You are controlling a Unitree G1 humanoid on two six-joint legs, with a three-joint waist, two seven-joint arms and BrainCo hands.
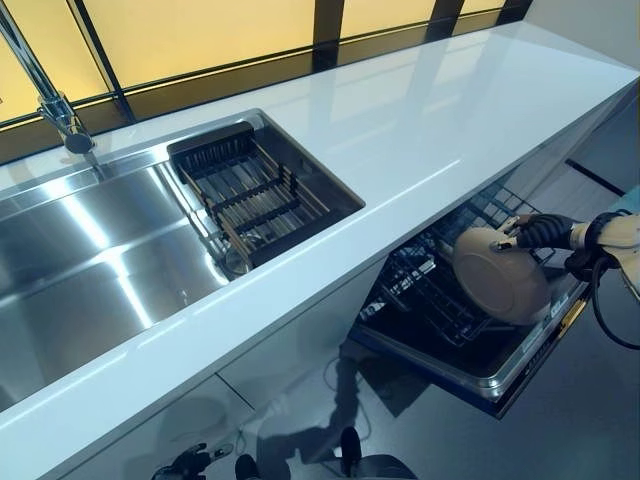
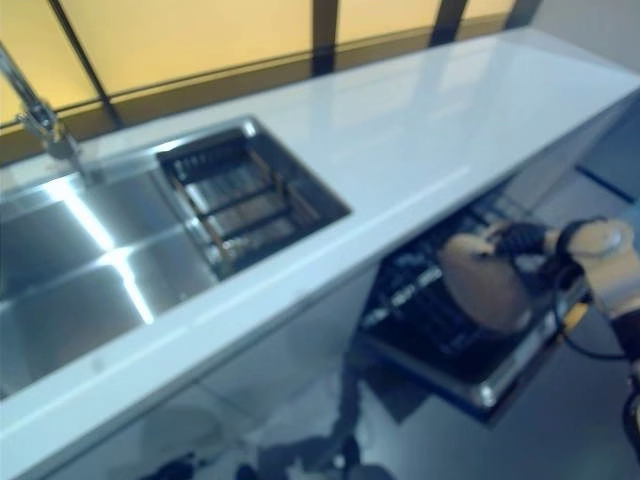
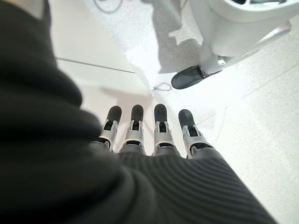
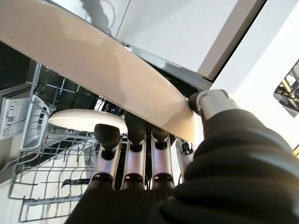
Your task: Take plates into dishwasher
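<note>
My right hand (image 1: 545, 232) holds a beige plate (image 1: 500, 275) by its rim, thumb on one face and fingers on the other, tilted on edge over the pulled-out dishwasher rack (image 1: 430, 290) under the counter. In the right wrist view the plate (image 4: 98, 60) crosses above my fingers (image 4: 135, 135), and a second pale plate (image 4: 84, 120) lies in the wire rack (image 4: 42, 186) below. My left hand (image 3: 149, 135) hangs low by the floor with straight fingers and holds nothing; it also shows at the bottom of the left eye view (image 1: 190, 463).
A white countertop (image 1: 420, 130) runs over the open dishwasher. A steel sink (image 1: 90, 260) with a dark drainer basket (image 1: 255, 195) and a tap (image 1: 55, 105) sits at the left. Grey floor (image 1: 560, 430) lies in front of the dishwasher door (image 1: 530, 360).
</note>
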